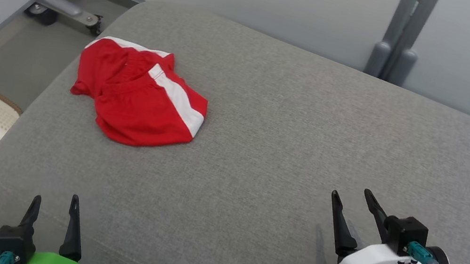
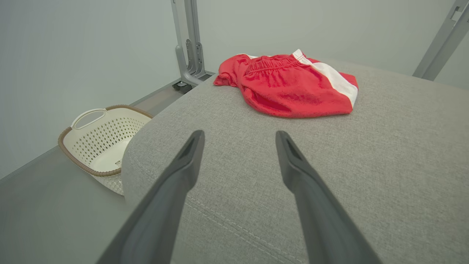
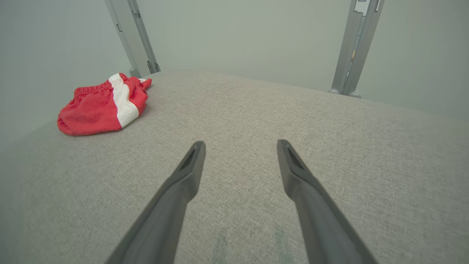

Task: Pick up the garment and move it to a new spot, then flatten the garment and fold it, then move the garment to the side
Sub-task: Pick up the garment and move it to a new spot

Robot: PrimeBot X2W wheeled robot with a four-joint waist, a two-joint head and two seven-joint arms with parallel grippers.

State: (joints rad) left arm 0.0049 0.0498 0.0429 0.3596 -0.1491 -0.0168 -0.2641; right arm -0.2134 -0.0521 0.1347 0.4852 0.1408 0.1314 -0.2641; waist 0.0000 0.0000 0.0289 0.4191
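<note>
Crumpled red garment [image 1: 138, 96] lies untouched near the far left corner of the grey cushion [image 1: 287, 136]. The left tool [image 1: 55, 199] and right tool [image 1: 351, 193] hover at its near edge, fingers spread wide and empty, apparently readied for the first pickup.

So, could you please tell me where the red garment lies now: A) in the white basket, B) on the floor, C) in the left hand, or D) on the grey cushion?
D: the red garment lies crumpled on the grey cushion, apart from the open left hand and right hand.
</note>
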